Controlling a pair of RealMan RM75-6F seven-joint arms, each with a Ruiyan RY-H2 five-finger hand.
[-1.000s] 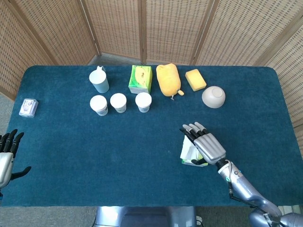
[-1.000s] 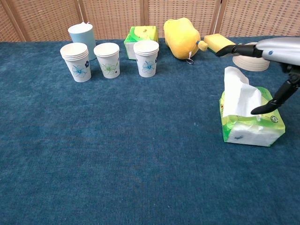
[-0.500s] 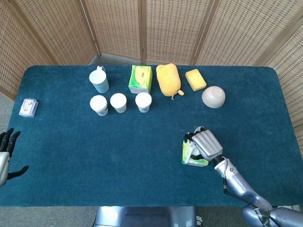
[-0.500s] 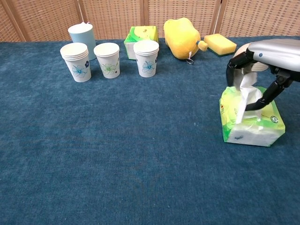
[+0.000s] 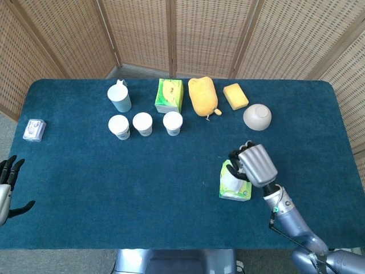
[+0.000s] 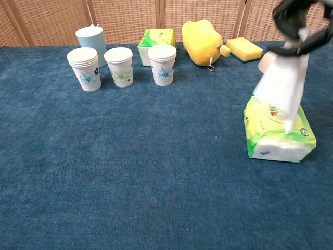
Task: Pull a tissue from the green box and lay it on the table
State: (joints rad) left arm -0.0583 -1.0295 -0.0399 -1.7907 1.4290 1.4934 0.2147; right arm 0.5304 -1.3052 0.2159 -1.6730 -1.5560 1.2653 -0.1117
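A green tissue pack (image 6: pixel 278 136) lies on the blue table (image 6: pixel 156 172) at the front right; the head view shows the pack (image 5: pixel 234 191) under my right hand (image 5: pixel 255 164). That right hand (image 6: pixel 301 20) is raised above the pack and pinches a white tissue (image 6: pixel 283 83). The tissue hangs stretched, its lower tip still over the pack's opening. My left hand (image 5: pixel 7 188) hovers off the table's left front edge, fingers spread, holding nothing.
Along the back stand a pale blue pitcher (image 5: pixel 120 97), a second green tissue box (image 5: pixel 169 95), a yellow soft toy (image 5: pixel 203 96), a yellow sponge (image 5: pixel 235 96) and a white bowl (image 5: pixel 257 117). Three paper cups (image 5: pixel 142 124) stand in a row. A small packet (image 5: pixel 34 129) lies far left.
My right hand closed its fingers on the tissue sticking out of the pack and rose, drawing the tissue up and out. The left hand stayed put at the edge.
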